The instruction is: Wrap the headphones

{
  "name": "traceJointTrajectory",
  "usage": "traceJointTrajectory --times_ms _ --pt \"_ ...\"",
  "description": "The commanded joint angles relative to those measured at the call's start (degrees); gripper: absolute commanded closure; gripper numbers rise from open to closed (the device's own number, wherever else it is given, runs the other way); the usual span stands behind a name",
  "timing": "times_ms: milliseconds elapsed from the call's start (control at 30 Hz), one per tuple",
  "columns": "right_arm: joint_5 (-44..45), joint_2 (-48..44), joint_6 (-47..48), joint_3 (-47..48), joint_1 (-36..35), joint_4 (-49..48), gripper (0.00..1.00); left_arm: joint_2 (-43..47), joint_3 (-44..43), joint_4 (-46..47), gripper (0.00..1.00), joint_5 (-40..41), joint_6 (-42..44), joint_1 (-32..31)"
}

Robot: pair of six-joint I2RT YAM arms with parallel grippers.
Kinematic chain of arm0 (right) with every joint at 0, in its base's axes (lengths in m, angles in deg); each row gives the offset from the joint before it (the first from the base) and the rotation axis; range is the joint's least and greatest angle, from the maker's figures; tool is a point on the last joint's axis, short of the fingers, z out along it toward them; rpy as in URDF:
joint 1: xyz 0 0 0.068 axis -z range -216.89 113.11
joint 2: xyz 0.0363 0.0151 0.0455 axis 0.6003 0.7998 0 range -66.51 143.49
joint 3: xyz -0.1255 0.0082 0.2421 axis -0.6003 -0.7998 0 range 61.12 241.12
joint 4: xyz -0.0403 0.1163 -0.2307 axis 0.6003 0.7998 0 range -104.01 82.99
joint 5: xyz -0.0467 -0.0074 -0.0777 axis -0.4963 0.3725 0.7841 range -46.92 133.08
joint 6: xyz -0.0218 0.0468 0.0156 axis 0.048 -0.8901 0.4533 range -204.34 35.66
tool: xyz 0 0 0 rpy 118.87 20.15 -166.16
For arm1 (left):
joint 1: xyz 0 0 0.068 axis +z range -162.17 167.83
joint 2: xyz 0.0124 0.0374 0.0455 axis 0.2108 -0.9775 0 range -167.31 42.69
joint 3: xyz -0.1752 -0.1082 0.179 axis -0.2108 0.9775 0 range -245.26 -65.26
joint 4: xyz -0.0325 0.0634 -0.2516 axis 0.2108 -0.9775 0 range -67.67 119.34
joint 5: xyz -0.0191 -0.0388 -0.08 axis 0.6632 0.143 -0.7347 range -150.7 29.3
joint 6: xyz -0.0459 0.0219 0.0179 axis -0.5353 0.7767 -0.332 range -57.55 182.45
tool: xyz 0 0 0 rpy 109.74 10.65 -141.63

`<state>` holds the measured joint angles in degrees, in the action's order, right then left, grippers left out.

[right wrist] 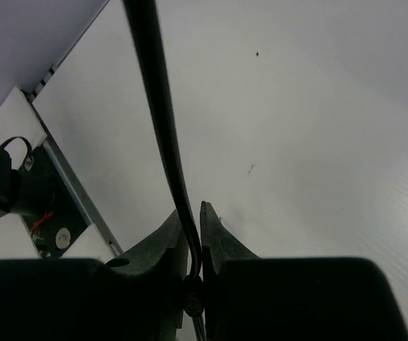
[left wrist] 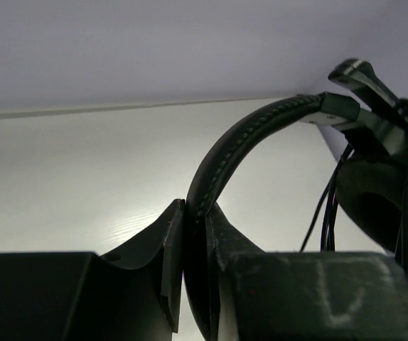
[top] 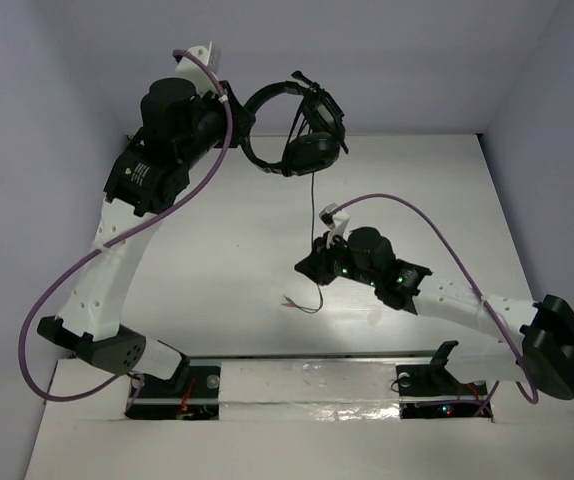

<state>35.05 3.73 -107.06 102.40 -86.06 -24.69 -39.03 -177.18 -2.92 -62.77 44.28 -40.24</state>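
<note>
The black headphones (top: 302,135) hang in the air at the back of the table. My left gripper (top: 239,118) is shut on the headband (left wrist: 239,145), and the earcups (left wrist: 382,206) hang at the right of the left wrist view with cable strands beside them. The thin black cable (top: 313,205) drops from the earcups to my right gripper (top: 317,268). My right gripper is shut on the cable (right wrist: 163,121) near its end. The frayed cable end (top: 302,303) lies on the table below the gripper.
The white table (top: 217,270) has walls at the back and both sides. Thick purple robot cables (top: 167,215) loop along both arms. The arm bases and a metal strip (top: 307,370) sit at the near edge.
</note>
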Motion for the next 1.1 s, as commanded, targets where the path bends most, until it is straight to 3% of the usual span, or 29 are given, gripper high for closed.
traceJointTrajectory --times_ms 0,200,367,567,733,867,1067 --pt "4.51 -1.41 0.05 1.26 -2.86 4.78 1.00 0.68 1.00 10.53 1.00 9.44 -2.75 0.83" --pt "6.89 -3.09 -0.13 4.51 -6.20 13.21 1.00 0.76 9.86 16.94 1.00 19.20 -3.18 0.83" --pt "8.90 -1.60 0.31 9.60 -8.04 18.40 1.00 1.20 19.96 22.75 1.00 19.91 -8.70 0.83" --pt "11.54 1.74 0.05 13.38 -10.68 21.65 1.00 0.59 25.34 27.33 1.00 24.03 -11.18 -2.23" --pt "11.64 3.50 0.74 19.88 -13.05 27.45 1.00 -1.96 25.52 26.45 1.00 31.58 -6.72 -7.16" --pt "14.61 0.87 1.27 23.57 -13.06 34.30 1.00 -2.05 30.77 25.92 1.00 34.93 -3.28 -9.01" --pt "18.48 -0.01 3.56 30.08 -13.06 42.83 1.00 0.32 37.82 24.78 1.00 35.47 -1.43 -11.99"
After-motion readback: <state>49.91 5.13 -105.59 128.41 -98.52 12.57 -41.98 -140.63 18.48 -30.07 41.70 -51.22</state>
